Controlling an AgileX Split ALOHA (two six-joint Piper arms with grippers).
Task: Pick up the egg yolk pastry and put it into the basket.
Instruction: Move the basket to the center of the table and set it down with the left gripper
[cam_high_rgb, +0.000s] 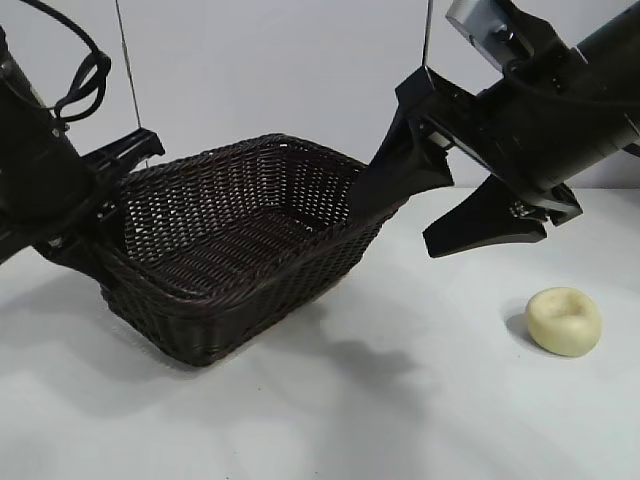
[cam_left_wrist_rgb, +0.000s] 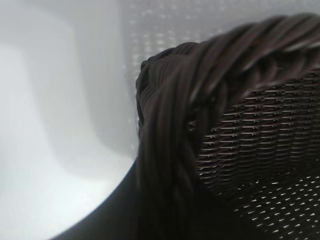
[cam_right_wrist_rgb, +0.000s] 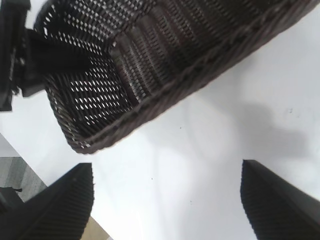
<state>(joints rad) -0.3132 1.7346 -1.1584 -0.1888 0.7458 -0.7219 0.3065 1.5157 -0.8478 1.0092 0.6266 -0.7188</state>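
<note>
We see the egg yolk pastry (cam_high_rgb: 564, 320) lying on the white table (cam_high_rgb: 400, 400) at the right of the exterior view, well apart from the basket (cam_high_rgb: 240, 250) and untouched. The right gripper (cam_high_rgb: 430, 215) hangs above the table between basket and pastry, its jaws spread wide with nothing between them; one finger reaches toward the basket's near right corner, the other points down over bare table. The pastry sits lower and further right than both fingers, outside the gap. In the right wrist view the two dark fingertips (cam_right_wrist_rgb: 60, 205) frame only table, with the basket (cam_right_wrist_rgb: 165, 65) beyond them.

The left gripper (cam_high_rgb: 100, 215) is at the basket's left end, its jaws drawn nearly together on the braided rim (cam_left_wrist_rgb: 170, 150), which fills the left wrist view close up. That end of the basket appears raised off the table, though the shadow beneath makes us less than sure.
</note>
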